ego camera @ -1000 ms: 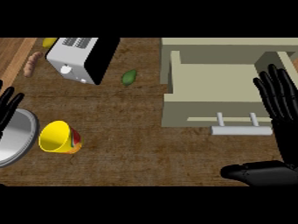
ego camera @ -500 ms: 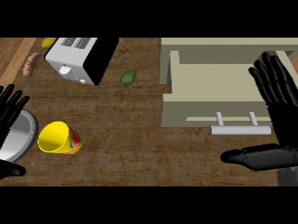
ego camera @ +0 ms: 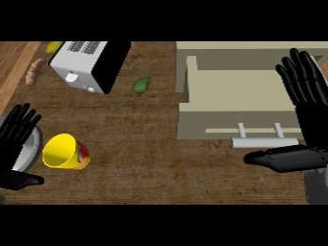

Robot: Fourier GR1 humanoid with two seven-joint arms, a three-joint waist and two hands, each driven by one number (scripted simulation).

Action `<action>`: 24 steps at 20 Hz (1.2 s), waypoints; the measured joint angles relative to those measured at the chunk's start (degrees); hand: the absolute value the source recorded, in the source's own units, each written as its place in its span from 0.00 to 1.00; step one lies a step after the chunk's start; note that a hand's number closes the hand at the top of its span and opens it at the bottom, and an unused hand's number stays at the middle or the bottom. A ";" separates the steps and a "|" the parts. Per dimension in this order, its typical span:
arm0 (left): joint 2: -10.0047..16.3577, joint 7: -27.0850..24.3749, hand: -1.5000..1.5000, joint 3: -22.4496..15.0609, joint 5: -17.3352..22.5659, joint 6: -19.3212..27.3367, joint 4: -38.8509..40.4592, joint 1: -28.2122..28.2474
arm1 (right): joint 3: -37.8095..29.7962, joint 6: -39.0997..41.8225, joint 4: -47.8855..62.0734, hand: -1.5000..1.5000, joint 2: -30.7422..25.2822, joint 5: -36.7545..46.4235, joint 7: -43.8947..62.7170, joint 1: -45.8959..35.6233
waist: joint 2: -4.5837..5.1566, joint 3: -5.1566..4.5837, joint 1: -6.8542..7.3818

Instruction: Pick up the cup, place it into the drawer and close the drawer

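Note:
A yellow cup (ego camera: 65, 152) with a red and green side stands upright on the dark wooden counter at the lower left, mouth facing up. The beige drawer (ego camera: 236, 93) stands pulled open at the upper right, its tray bare, its grey handle (ego camera: 263, 141) at the front. My left hand (ego camera: 8, 148) is open just left of the cup, fingers straight and pointing up, apart from it. My right hand (ego camera: 312, 119) is open at the right edge, fingers up over the drawer's right side, thumb stretched left below the handle.
A white and black toaster (ego camera: 88, 65) sits at the back left. A green avocado-like fruit (ego camera: 141, 85) lies between toaster and drawer. A grey round plate (ego camera: 26, 153) shows partly behind my left hand. A sausage (ego camera: 33, 71) and a yellow item (ego camera: 53, 46) lie at the far left.
My left hand has moved right toward the cup. My right hand has shifted slightly left and up over the drawer's right edge. The cup and drawer have not moved.

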 measured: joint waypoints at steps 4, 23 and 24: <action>0.00 -6.08 0.00 -0.76 -4.40 0.10 7.08 -1.68 | -0.63 0.46 -0.54 0.00 -0.59 -0.69 0.99 -0.77 | -0.14 0.37 -0.18; 1.83 -30.26 0.00 -1.92 -16.86 7.99 45.58 -14.28 | -1.66 0.94 0.21 0.00 -1.16 -1.57 2.51 -3.16 | 0.44 -0.31 -1.00; 1.41 -31.01 0.00 -2.09 -17.19 8.47 46.58 -14.74 | -1.44 1.03 0.71 0.00 -0.99 -1.41 2.09 -3.11 | 0.50 -0.36 -1.07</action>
